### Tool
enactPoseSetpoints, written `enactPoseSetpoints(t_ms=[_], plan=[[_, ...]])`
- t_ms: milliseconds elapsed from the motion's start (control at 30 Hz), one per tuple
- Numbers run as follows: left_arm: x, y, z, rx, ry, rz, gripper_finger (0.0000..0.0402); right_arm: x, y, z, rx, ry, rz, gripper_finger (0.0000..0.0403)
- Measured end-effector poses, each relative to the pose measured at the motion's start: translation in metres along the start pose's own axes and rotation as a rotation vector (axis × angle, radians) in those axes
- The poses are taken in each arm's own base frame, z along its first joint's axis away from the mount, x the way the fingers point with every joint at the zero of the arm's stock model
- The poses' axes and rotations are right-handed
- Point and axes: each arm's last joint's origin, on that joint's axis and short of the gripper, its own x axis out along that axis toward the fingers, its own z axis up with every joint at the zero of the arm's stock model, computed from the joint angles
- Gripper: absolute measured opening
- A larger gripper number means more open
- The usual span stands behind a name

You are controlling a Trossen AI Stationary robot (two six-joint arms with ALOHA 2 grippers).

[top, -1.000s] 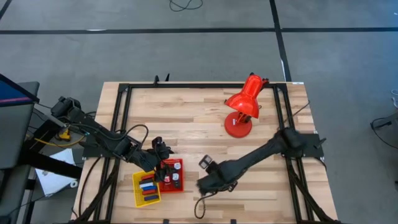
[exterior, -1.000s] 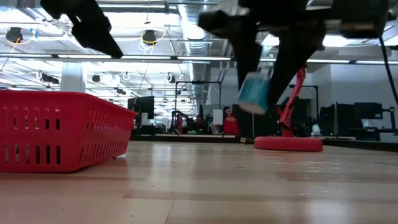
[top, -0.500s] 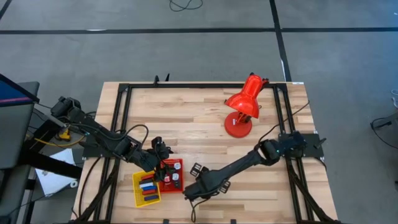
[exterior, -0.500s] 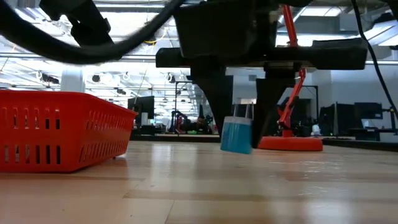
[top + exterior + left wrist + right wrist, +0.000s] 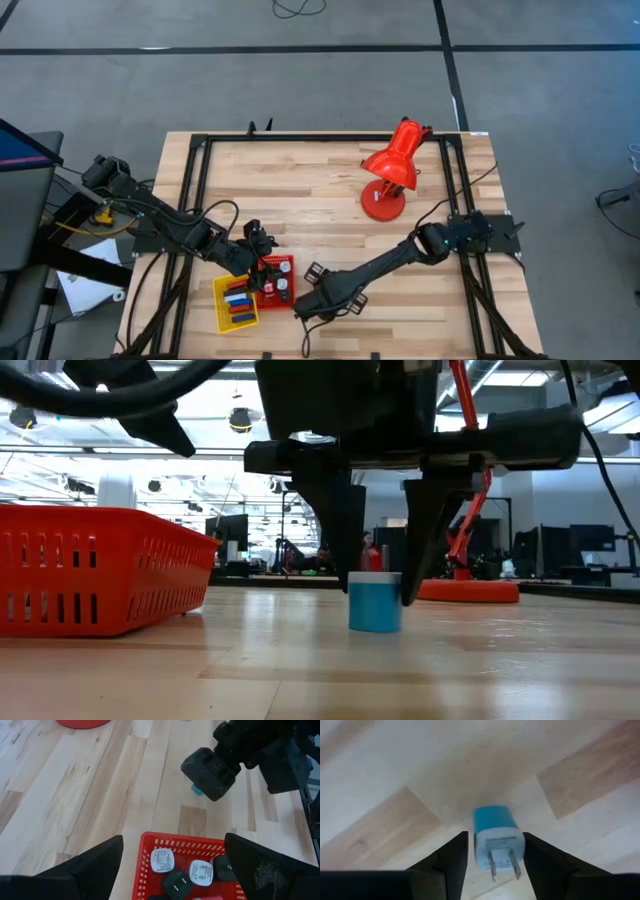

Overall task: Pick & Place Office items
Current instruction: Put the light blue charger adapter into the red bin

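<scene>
The right gripper (image 5: 378, 575) had lowered the blue charger (image 5: 375, 601) from mid-air onto the table just beside the red tray (image 5: 150, 560), its fingers still flanking it.

Bench (image 5: 320, 190): pale wood planks, visible grain, smooth satin sheen; black metal frame round edge.
Red basket (image 5: 90, 565): glossy moulded plastic, slotted walls.
Yellow tray (image 5: 222, 300): plastic, flat finish.
Blue plug (image 5: 497, 837): smooth plastic body, slight gloss; two bare metal prongs; grey printed label.
White plugs (image 5: 162, 861) in basket: smooth plastic; black ones (image 5: 176, 882) matt.
Lamp (image 5: 392, 165): glossy red.
Right hand (image 5: 378, 585): dark matt plastic fingers.
</scene>
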Motion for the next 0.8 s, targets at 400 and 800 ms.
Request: enactPoseSetpoints(t_ms=[400,800], plan=[[0.000,0.000,0.000,0.000,0.000,0.000,0.0343,-0.020,-0.007,-0.011,0.137,-0.045,0.007,0.0194],[0.000,-0.002,0.004,-0.020,-0.036,-0.022,0.0343,-0.084,0.027,-0.065,0.637,-0.367,-0.064,0.0243]])
